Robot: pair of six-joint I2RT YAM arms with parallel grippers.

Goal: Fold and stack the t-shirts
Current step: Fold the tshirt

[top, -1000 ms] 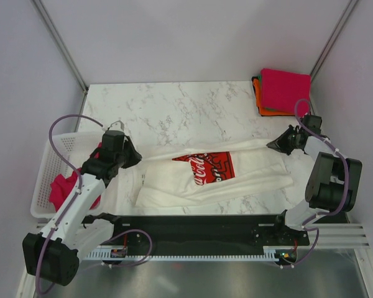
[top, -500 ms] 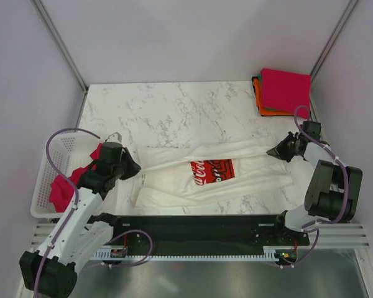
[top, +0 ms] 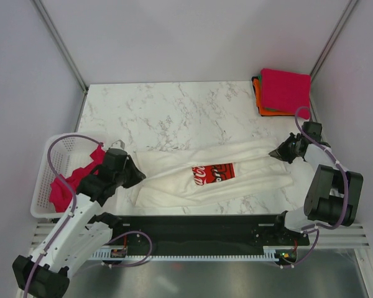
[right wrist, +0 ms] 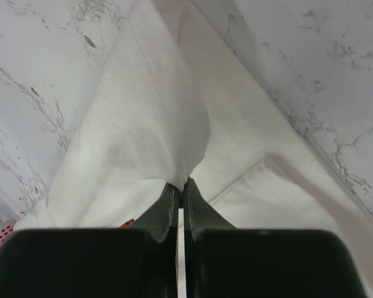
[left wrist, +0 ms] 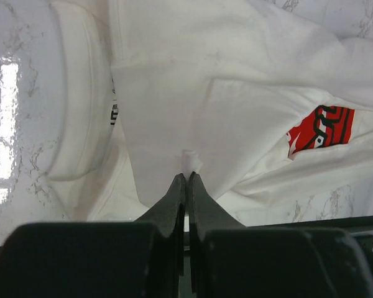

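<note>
The white t-shirt [top: 248,162] with the red Coca-Cola print [top: 212,173] lies stretched across the front of the table. My left gripper [top: 138,176] is shut on its left edge; in the left wrist view [left wrist: 188,176] a fold of white cloth [left wrist: 174,105] hangs from the jaws. My right gripper [top: 274,153] is shut on its right edge, with cloth [right wrist: 149,124] pinched in the right wrist view [right wrist: 183,184]. A folded stack, magenta t-shirt [top: 285,90] over orange and green, sits at the back right. Another magenta t-shirt [top: 65,186] lies in the basket.
A white lattice basket [top: 57,149] stands at the table's left edge beside my left arm. The marble table [top: 174,112] has walls left, right and behind. A black bar [top: 199,222] runs along the near edge.
My left gripper has drawn the shirt's left edge toward the front, folding cloth over so less of the red print shows. My right gripper has shifted slightly toward the front, still gripping.
</note>
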